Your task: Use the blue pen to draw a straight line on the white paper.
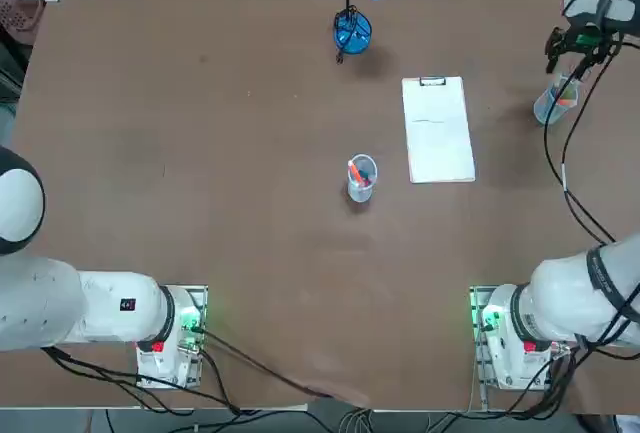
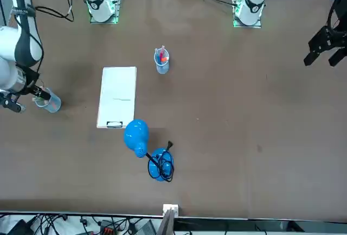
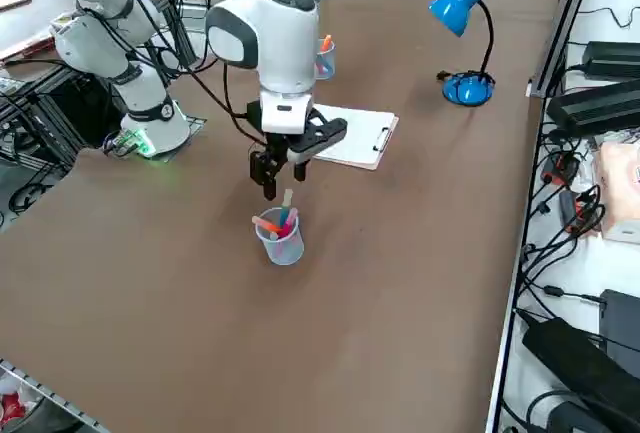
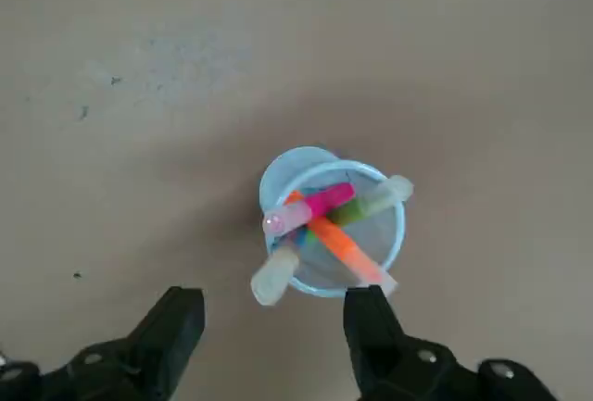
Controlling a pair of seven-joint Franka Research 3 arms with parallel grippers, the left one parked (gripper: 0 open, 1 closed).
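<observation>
The white paper [image 1: 438, 133] [image 2: 117, 95] [image 3: 350, 138] lies flat with a small metal clip at its far short edge. To its right, near the table's right edge, stands a clear cup [image 1: 553, 103] [image 2: 50, 102] [image 3: 281, 238] [image 4: 334, 230] holding pink, orange and green pens. A teal-blue pen [image 3: 284, 221] shows among them, mostly hidden. My right gripper [image 1: 575, 48] [image 2: 24, 99] [image 3: 283, 185] [image 4: 273, 304] hangs open just above this cup, holding nothing. Its fingers stand wide apart above the cup and short of it.
A second clear cup [image 1: 361, 175] [image 2: 161, 60] with red and blue pens stands mid-table, left of the paper. A blue desk lamp [image 1: 352, 31] [image 2: 157, 164] [image 3: 465, 83] sits at the far edge. Cables run along the table's right side.
</observation>
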